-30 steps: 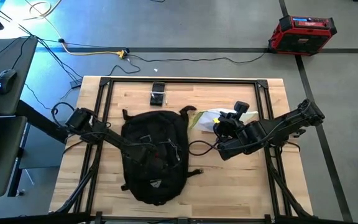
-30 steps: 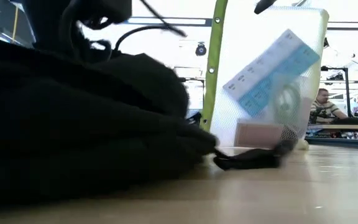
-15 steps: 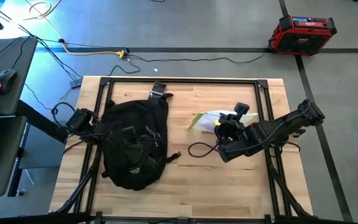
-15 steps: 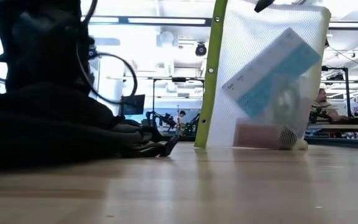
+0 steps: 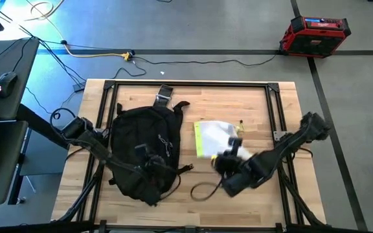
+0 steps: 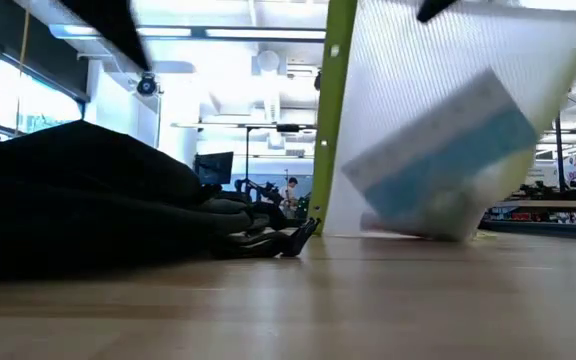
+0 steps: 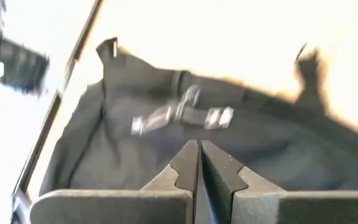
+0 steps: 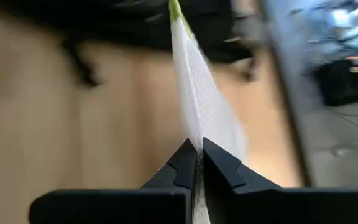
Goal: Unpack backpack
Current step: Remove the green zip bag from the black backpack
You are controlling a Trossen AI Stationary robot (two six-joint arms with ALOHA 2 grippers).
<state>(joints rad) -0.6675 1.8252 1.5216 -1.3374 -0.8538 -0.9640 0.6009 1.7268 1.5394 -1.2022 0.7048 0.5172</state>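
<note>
The black backpack lies flat on its back on the table's left half, low and wide in the low view. My left gripper is shut and hovers over it; the left wrist view shows the shut fingers above the fabric and its grey zipper pulls. My right gripper is shut on the translucent pouch with neon-yellow trim, to the right of the backpack. A blue-and-white packet shows inside it. My right gripper pinches the pouch's top edge between its two fingers, coming from above and pointing down. The pouch stands tilted below the fingers. Whether its bottom edge is on the table or just above it, I cannot tell.
The black cord loop by my right gripper is its own cable, hanging from the arm. A small black item sits at the far edge by the backpack's top. A black metal frame borders the table. A red case stands on the floor.
The backpack was dragged toward the table's left, raised and turned, and now lies flat again. My left gripper moved left with it, then toward the near edge. My right gripper carried the pouch toward the near edge and left, and the pouch tipped further over.
</note>
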